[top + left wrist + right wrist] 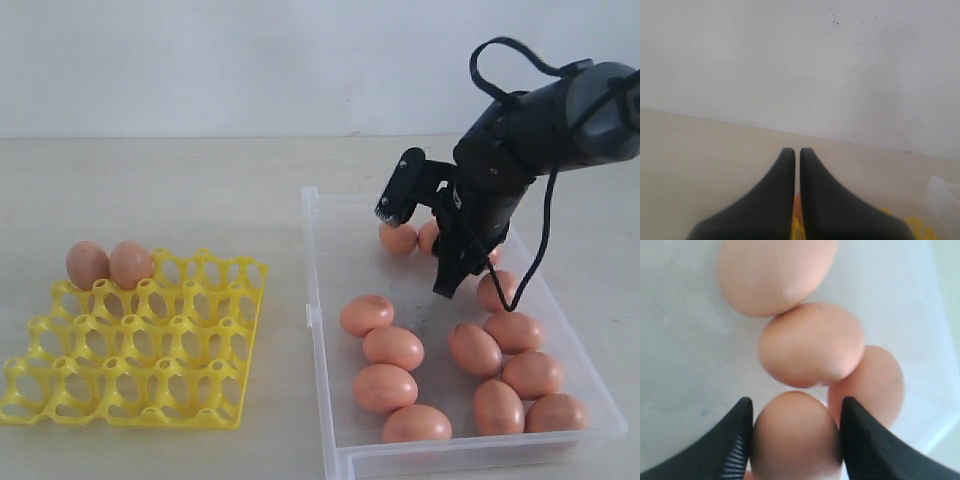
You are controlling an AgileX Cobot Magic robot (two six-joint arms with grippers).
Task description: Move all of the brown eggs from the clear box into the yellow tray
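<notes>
The clear box [312, 300] holds several brown eggs [393, 347] on its floor. My right gripper [447, 285] reaches down into the box's far half. In the right wrist view, the right gripper [796, 405] is shut on one brown egg [795, 440], a finger touching each side. Three more eggs [812, 342] lie just past it. The yellow tray [150, 360] sits at the left with two eggs [88, 263] in its far left cups. My left gripper [797, 150] is shut on nothing and is out of the exterior view.
The box's low walls [330, 440] surround the right gripper. Bare tabletop [200, 190] lies between tray and box and behind both. A white wall [250, 60] stands at the back. A cable [540, 250] loops off the right arm.
</notes>
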